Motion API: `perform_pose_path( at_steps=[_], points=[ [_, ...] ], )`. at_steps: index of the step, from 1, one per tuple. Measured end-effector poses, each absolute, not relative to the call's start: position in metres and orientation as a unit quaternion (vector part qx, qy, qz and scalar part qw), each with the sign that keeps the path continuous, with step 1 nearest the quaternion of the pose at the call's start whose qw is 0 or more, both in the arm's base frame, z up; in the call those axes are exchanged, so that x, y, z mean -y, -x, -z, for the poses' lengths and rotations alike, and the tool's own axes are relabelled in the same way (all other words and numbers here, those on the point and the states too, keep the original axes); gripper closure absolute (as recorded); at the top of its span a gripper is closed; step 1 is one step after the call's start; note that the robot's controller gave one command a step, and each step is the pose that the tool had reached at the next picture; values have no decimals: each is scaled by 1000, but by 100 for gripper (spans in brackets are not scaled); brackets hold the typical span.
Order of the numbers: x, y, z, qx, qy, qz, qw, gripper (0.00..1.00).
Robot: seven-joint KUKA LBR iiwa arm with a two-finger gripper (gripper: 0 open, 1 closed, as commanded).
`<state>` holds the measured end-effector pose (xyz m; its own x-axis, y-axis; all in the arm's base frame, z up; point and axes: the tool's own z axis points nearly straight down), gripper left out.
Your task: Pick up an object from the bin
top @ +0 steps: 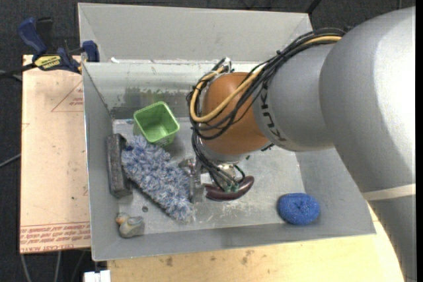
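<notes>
Grey metal walls closed in the bin (198,36), whose floor sloped down to where the gripper (210,183) hung low, close to the bottom. One dark purple curved thing (232,189), shaped like a small eggplant, lay just beside the gripper on the side the arm came from, partly tucked under the wrist. Whether the gripper touched it, and whether the gripper was spread or pressed together, could not be told, since the wrist hid that part.

On the gripper's other side, right against it, lay one blue-and-white knitted cloth (155,175), spread out in a long rumpled strip. Beyond the cloth, farther from the gripper, one dark grey block (117,165) lay lengthwise along the cloth's far edge. One green square cup (156,122) stood upright behind the cloth, up and away from the gripper toward the back wall. One small grey lump (131,225) sat near the front corner, well apart from the gripper. One blue round pad (299,208) lay on the arm's side, beyond the purple thing and apart from it.

The silver arm (344,96) reached in from the view's right and bent downward, its orange wrist cover (228,122) directly above the gripper, with yellow and black cables (291,49) looping over the cover.
</notes>
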<state>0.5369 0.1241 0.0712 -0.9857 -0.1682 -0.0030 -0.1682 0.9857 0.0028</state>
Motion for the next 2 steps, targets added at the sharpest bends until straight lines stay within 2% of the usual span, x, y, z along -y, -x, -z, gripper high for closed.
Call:
perform_pose_path(
  at_steps=[1,2],
  points=[
    [-124,-536,-74,-996,85,-1,0,100],
    [-123,-534,-87,-996,84,0,-3,100]
  ],
)
